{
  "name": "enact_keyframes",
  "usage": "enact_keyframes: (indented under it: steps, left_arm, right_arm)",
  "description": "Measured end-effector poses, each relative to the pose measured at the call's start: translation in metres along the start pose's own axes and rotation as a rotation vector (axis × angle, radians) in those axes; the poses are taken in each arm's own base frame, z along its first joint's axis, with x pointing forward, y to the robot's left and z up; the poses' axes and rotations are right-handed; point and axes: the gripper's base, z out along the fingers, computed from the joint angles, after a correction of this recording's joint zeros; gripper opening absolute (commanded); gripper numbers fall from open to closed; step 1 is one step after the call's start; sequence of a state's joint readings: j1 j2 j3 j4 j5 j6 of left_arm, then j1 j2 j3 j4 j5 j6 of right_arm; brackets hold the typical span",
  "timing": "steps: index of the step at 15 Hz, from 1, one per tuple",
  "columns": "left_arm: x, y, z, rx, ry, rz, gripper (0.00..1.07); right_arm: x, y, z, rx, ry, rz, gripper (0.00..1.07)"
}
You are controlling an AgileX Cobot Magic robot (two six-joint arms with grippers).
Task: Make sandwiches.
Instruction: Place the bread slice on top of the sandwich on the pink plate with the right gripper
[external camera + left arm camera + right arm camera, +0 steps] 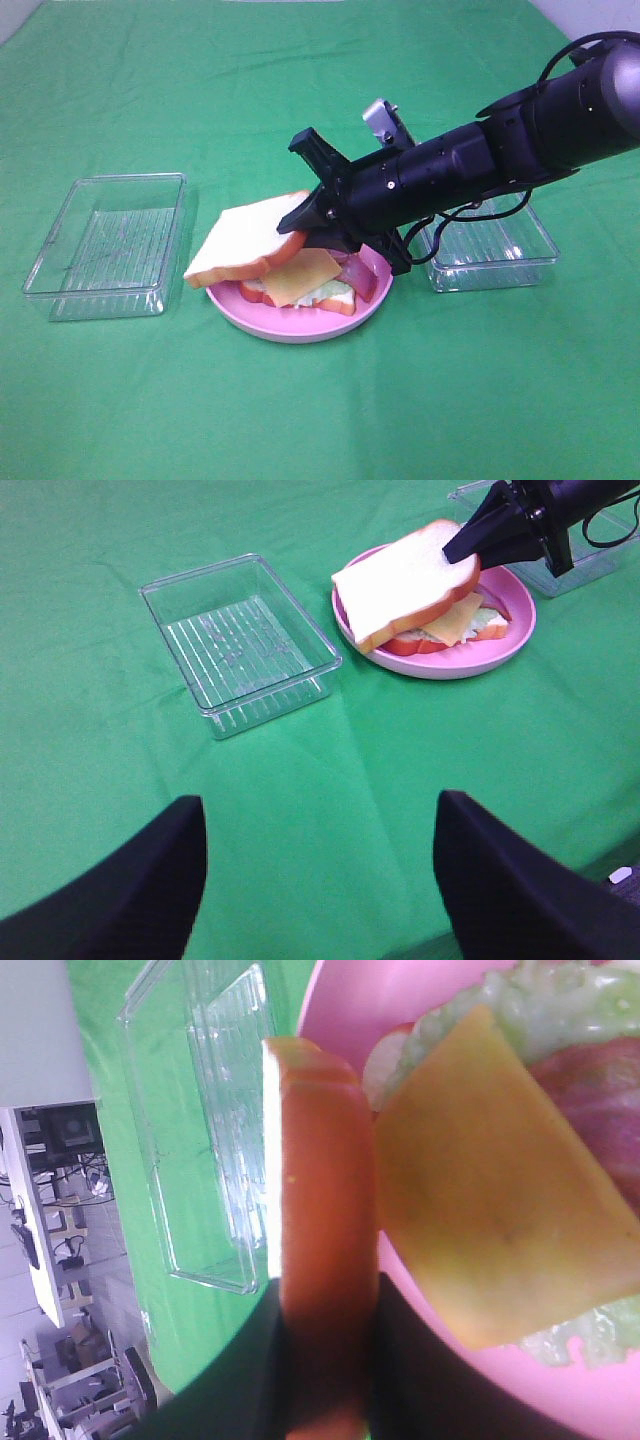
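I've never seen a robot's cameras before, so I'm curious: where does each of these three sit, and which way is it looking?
Exterior high: mounted high, looking down on the green table; shows the right arm's gripper shut on the top bread slice.
Left wrist: on the left arm, looking past its open fingers toward the pink plate.
Right wrist: on the right arm, close on the slice's crust between its fingers.
All share the plate and cheese slice.

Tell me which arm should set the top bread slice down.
Right. Its claw already grips the top bread slice tilted over the cheese on the pink plate; the left claw is open and away.
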State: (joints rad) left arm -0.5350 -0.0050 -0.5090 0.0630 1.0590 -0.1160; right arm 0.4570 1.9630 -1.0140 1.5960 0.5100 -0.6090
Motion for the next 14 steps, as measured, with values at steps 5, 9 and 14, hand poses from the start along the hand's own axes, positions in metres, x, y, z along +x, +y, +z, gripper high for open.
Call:
enact_keyframes:
  steps: [5,9,14]
  left_arm:
    - [0.000,0.000,0.000,0.000,0.000,0.000,0.63]
    - [0.000,0.000,0.000,0.000,0.000,0.000,0.63]
    - [0.000,0.000,0.000,0.000,0.000,0.000,0.63]
  right_arm:
    - [0.000,-0.004,0.000,0.042,0.000,-0.018,0.00]
    - [-0.006,-0.008,-0.005,0.037,0.003,-0.004,0.00]
    - [-0.009,-0.015,-0.011,0.059,0.030,-0.026,0.00]
